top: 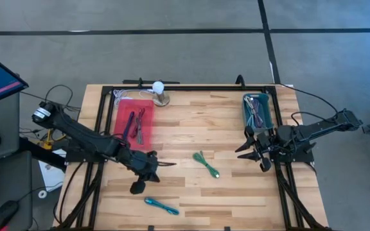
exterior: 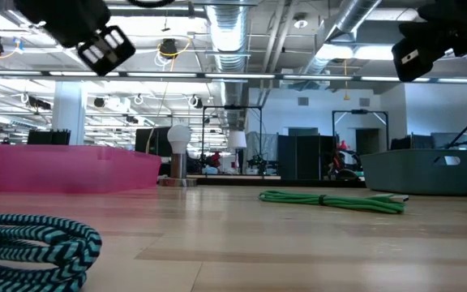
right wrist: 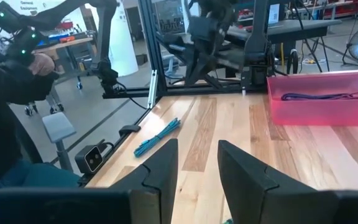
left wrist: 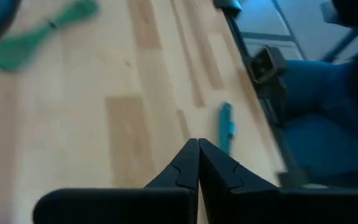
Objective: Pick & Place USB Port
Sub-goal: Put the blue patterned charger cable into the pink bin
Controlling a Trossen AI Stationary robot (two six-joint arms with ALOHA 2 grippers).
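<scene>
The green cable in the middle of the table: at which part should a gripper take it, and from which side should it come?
Probably at the tied middle of the green cable, coming straight down from above. The bundle lies flat on the table, long and thin on a diagonal, so fingers set across its narrow width should close around it; its looped ends look looser. The open right gripper is nearer than the shut left gripper.

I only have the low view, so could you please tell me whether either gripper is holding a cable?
Observer: No. The left gripper is shut on nothing, raised to the left of the green cable in the high view.
Operator: And the right one?
Observer: The right gripper is open and empty, close by the grey bin.
Operator: Is anything in the pink tray?
Observer: Yes, purple cables lie inside the pink tray.
</scene>
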